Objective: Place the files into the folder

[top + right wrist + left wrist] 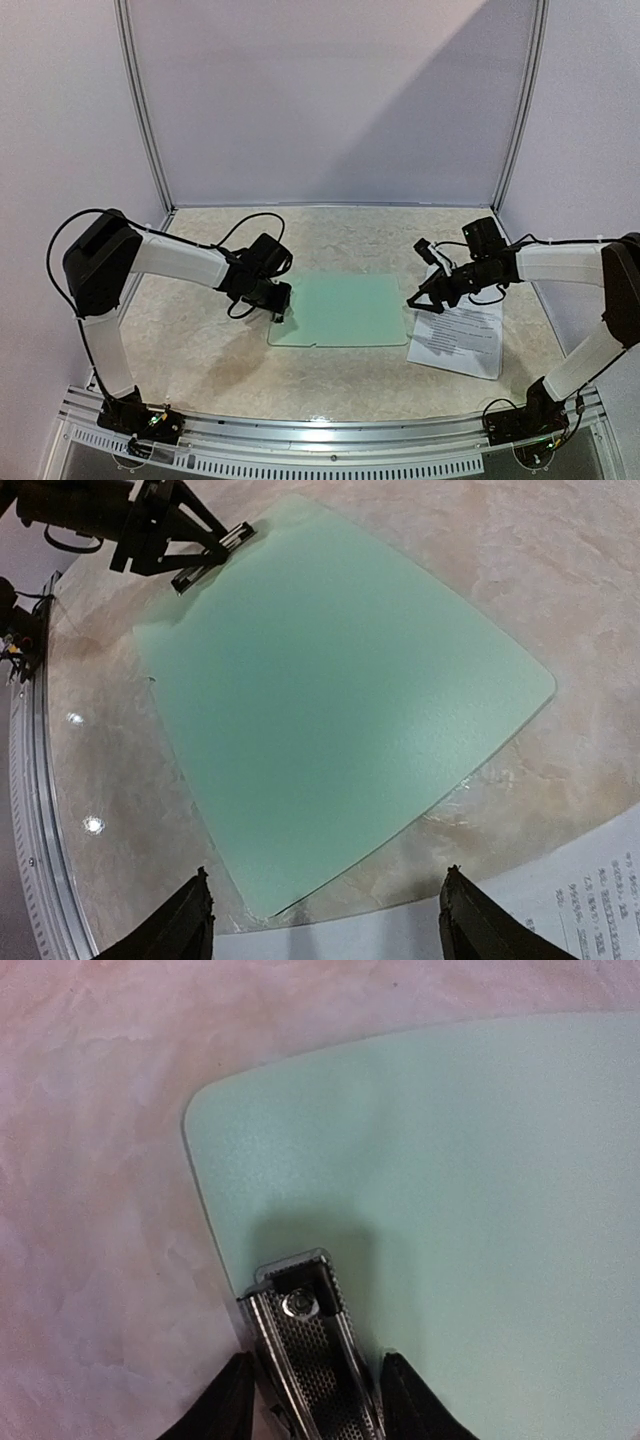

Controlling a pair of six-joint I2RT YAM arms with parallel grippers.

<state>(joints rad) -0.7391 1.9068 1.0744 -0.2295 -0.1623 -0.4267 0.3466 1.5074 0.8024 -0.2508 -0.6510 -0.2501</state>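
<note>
The folder (340, 308) is a pale mint-green board lying flat at the table's middle. Its perforated metal clip (305, 1350) sits on the left short edge. My left gripper (278, 305) is low over that edge, and its black fingers (225, 1405) stand part open around the clip. The right wrist view shows the same part-open fingers at the clip (212, 555). The files (458, 335), white printed sheets, lie right of the folder. My right gripper (415, 298) hovers open over the files' left edge (400, 942), with nothing between its fingers.
The marbled tabletop (200, 350) runs to white enclosure walls at the back and sides. An aluminium rail (320, 435) with both arm bases lines the near edge. Black cables loop behind the left wrist (250, 225) and the right wrist (440, 250).
</note>
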